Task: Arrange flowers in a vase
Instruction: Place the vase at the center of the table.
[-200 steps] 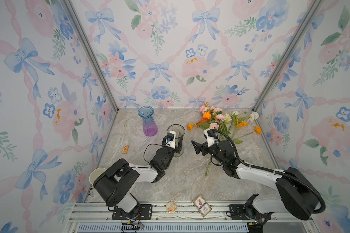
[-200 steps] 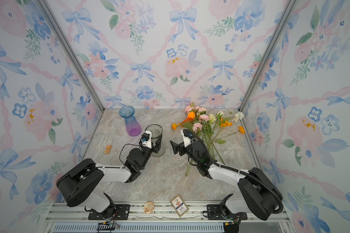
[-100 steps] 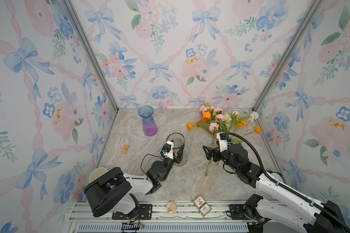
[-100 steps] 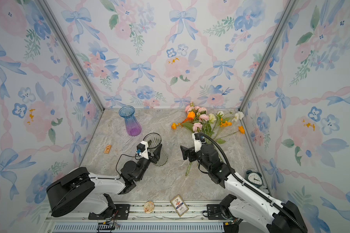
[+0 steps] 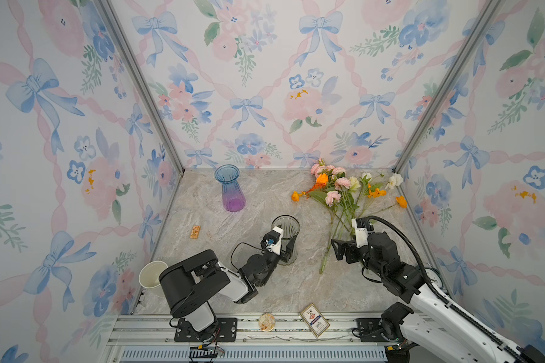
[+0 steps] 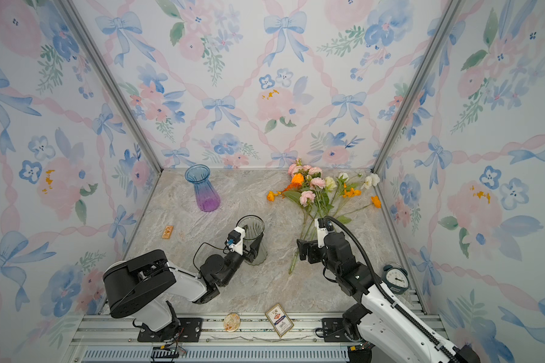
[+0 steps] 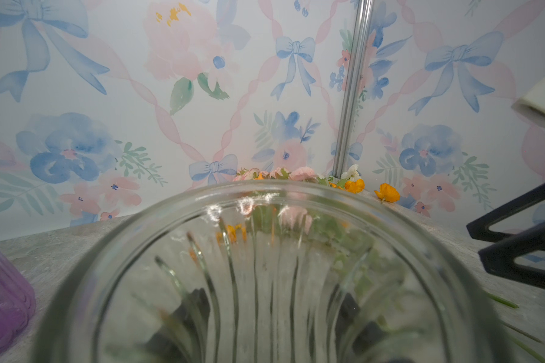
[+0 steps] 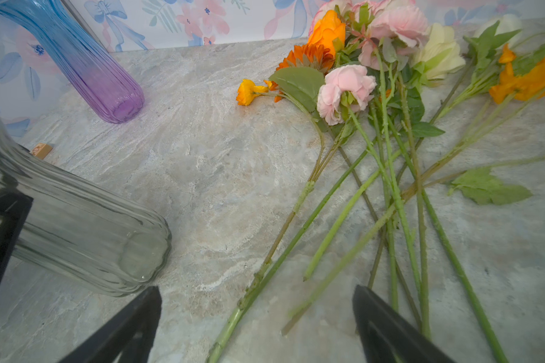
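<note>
Flowers [image 5: 337, 195] lie heaped on the table [image 5: 302, 289] at far right, stems fanned toward the front. None is in a vase yet.

Change over the last second: the right gripper [image 8: 255, 289] has pulled away from the clear vase [image 5: 286, 240] and now hangs over the stem ends, jaws wide and empty. The left gripper [image 5: 288, 251] stays clamped on the clear vase, which has been drawn nearer the front.

Judgement: vase steadied, first stem pick is due.
</note>
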### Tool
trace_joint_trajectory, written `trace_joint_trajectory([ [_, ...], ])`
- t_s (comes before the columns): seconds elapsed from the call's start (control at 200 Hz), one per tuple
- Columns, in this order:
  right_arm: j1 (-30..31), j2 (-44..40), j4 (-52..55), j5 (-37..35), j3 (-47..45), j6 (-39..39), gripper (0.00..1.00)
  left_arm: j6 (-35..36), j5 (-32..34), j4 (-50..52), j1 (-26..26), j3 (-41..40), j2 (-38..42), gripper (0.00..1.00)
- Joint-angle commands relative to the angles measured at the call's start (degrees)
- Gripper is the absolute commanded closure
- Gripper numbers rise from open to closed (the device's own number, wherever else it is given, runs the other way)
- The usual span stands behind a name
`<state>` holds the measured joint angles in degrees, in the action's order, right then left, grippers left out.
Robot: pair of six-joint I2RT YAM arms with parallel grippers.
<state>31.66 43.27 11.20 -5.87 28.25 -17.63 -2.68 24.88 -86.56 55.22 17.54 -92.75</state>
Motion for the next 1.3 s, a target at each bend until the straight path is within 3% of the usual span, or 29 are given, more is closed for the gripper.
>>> trace_joint_trajectory([
  [0.0, -0.57, -0.64, 2.32, 1.55, -0.91, -0.74, 0.03, 1.08, -0.67, -14.27, 0.53, 0.83, 0.13, 0.7],
  [0.135, -0.59, -0.88, 2.43, 1.88, -1.31, -0.99, 0.03, 2.2, -3.36, -14.25, 0.92, -0.87, 0.4, 0.41],
  [0.345, -0.85, -0.43, 1.82, 2.06, -1.31, -1.09, 0.03, 2.83, -5.2, -14.25, 1.14, -2.51, 0.58, 0.17],
  [0.395, -0.9, -0.08, 1.59, 2.32, -1.17, -1.13, 0.03, 2.93, -5.39, -14.27, 1.19, -2.86, 0.67, 0.02],
  [0.715, -1.61, 2.9, 0.29, 3.92, -0.5, -2.32, 0.03, 0.58, -6.21, -12.4, 1.21, -8.22, 2.35, 0.02],
  [0.865, -2.34, 5.32, -0.5, 4.38, 0.61, -2.19, 0.03, -1.37, -6.5, -9.71, 1.81, -12.55, 6.9, 0.02],
  [1.065, -4.82, 10.68, -2.05, 7.74, 2.94, -2.58, 0.03, -5.2, -3.8, 12.56, 3.66, -13.92, 21.63, 0.02],
  [1.295, -6.44, 15.68, -3.65, 9.37, 5.57, -2.59, 0.03, -17.85, 2.43, 50.84, 3.95, -9.02, 42.71, 0.02],
])
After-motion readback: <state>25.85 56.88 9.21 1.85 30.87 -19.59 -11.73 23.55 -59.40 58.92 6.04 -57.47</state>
